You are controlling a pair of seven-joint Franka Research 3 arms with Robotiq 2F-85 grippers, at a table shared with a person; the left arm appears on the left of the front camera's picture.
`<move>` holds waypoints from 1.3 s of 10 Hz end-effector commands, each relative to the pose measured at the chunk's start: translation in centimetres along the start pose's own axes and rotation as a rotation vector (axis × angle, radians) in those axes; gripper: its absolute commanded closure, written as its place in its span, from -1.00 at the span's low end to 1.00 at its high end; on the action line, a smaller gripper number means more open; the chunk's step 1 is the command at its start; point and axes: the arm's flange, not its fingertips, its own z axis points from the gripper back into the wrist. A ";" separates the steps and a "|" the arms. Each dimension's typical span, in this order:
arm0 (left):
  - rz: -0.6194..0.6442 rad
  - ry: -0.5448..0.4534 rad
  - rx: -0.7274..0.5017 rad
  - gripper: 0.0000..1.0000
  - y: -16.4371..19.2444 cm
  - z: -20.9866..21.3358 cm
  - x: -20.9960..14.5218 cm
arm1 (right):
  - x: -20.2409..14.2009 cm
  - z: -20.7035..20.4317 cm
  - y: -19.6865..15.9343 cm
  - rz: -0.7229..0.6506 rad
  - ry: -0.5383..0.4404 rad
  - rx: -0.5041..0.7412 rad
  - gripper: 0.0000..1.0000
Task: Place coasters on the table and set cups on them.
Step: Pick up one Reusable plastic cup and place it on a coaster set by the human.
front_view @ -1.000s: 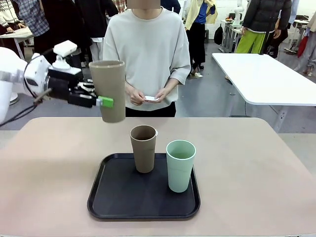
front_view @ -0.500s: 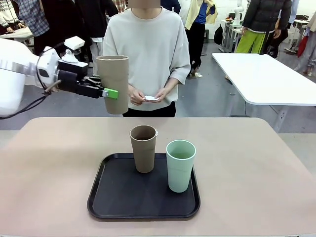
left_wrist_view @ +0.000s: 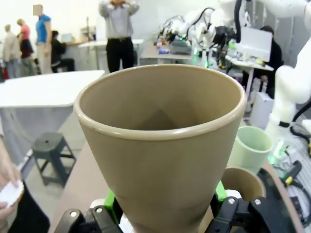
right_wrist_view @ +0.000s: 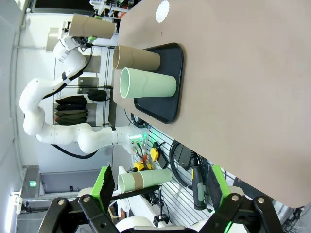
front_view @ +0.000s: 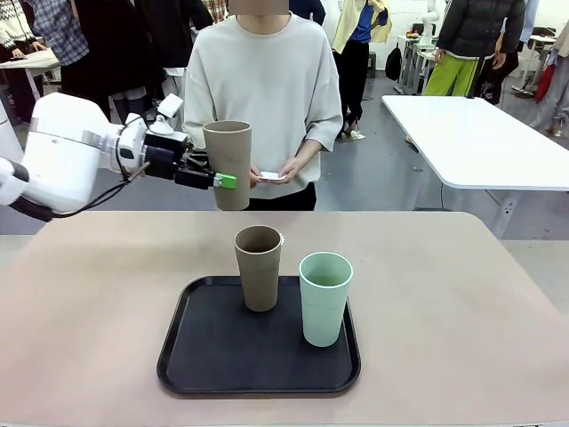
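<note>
At table's 11 o'clock, my left gripper (front_view: 224, 181) clamps brown cup (front_view: 228, 147) aloft; right gripper (right_wrist_view: 161, 184) wide, empty. Coaster (right_wrist_view: 163, 10) small: I risk off-centre landing, cup tipping.

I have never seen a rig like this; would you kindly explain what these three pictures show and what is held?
This is a robot with two white arms, each ending in a two-finger gripper. The wide picture comes from a fixed camera between the arms, looking across the beige table at a person. The other two come from wrist cameras, so one looks sideways. The left gripper is shut on a tan cup, held in the air; its wrist camera sees that cup close up. The right gripper is open and empty. A black tray on the table carries a second tan cup and a mint green cup. One white coaster lies on the table, and the person's hands hold what looks like another.
</note>
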 end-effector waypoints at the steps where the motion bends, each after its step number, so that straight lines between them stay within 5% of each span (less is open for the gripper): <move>1: -0.057 -0.010 0.032 -0.67 1.6 -1.6 -0.6 | 0.1 0.1 0.0 0.002 -0.009 0.007 -1.00; 10: -0.034 0.010 0.013 -0.68 1.7 -2.0 -2.1 | 0.1 0.1 0.0 0.002 -0.009 0.007 -1.00; 13: -0.072 -0.030 -0.038 -0.68 6.1 -2.9 -5.2 | 0.1 0.1 0.0 0.002 -0.009 0.007 -1.00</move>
